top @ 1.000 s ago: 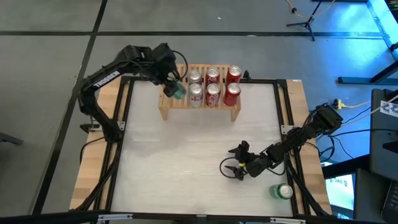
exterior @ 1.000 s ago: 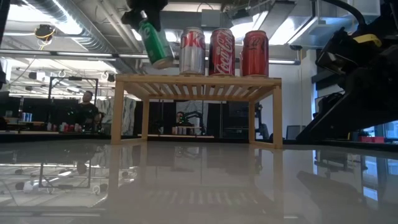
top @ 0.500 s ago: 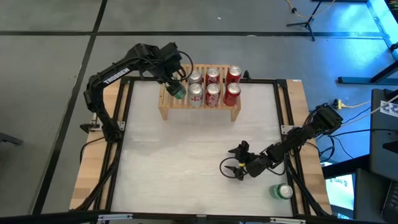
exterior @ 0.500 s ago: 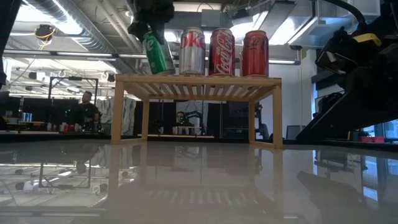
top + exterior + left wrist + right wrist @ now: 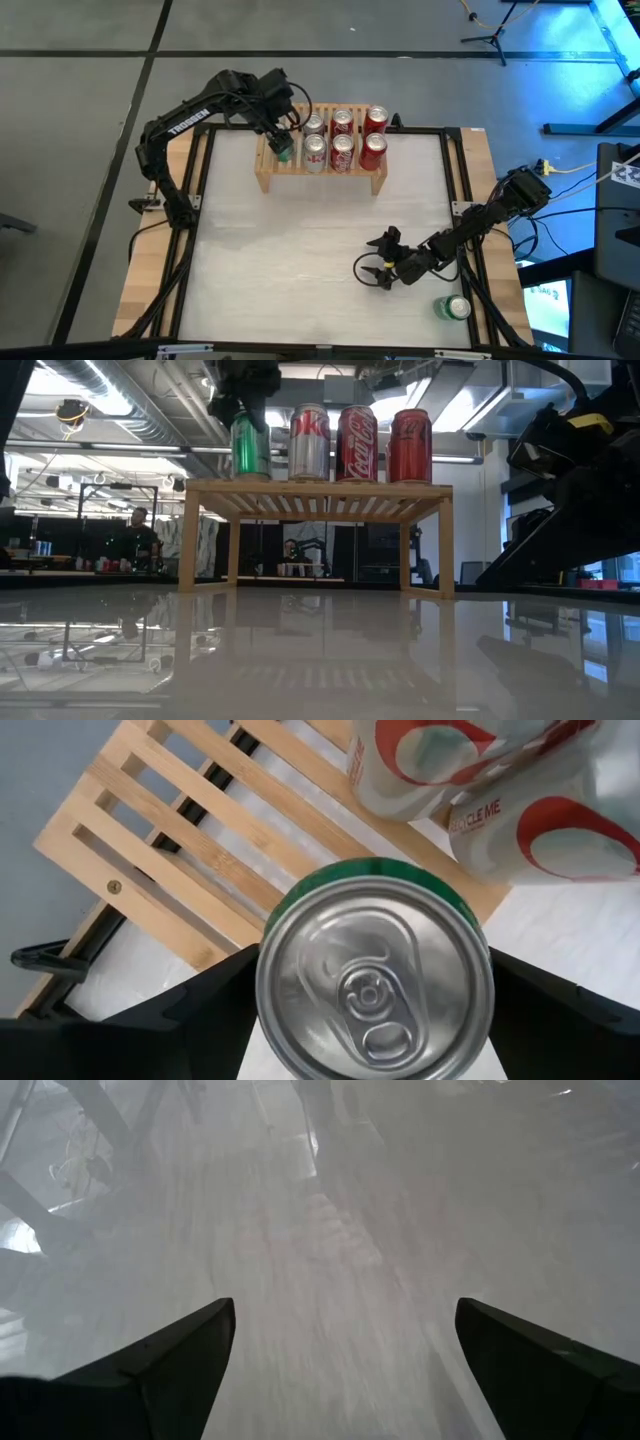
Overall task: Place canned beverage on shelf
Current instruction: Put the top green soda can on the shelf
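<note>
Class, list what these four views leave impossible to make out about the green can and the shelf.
- Left end effector contact with green can: low view, top edge cuts it off.
- Can's label: left wrist view shows only its lid.
- Shelf back-row cans: low view, front row hides them.

green can [image 5: 250, 446]: upright on shelf top, left of the silver can | shelf [image 5: 316, 495]: low light-wood slatted rack, upper centre of frame | second green can [image 5: 455, 307]: upright, lower right
</note>
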`<action>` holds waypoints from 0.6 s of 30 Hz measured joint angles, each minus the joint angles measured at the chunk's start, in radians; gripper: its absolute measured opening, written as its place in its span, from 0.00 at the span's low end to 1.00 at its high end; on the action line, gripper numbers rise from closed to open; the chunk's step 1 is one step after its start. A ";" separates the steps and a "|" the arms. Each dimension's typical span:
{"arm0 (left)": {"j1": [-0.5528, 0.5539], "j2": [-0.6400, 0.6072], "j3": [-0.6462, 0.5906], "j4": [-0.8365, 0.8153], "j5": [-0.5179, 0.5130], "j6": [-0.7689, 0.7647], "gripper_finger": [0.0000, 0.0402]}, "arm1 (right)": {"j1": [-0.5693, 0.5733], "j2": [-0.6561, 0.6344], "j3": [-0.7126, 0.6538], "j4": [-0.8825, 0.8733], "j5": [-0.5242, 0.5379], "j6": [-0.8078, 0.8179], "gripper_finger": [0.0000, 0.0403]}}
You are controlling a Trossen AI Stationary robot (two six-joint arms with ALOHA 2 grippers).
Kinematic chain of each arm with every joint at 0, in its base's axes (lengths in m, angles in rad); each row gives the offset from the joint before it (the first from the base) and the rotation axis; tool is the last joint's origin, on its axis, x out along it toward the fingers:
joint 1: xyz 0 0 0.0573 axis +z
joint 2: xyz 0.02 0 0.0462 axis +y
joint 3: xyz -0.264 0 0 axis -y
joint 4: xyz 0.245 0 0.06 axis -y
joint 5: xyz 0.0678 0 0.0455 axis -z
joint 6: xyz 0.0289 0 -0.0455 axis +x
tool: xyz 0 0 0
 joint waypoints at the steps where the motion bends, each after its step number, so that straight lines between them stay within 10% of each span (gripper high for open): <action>1: 0.000 0.000 0.000 0.004 -0.001 0.000 0.79 | 0.000 0.000 0.000 0.000 0.000 0.000 0.93; 18: 0.001 0.000 0.000 0.049 -0.083 -0.023 0.80 | 0.000 0.000 0.000 0.000 0.000 0.000 0.93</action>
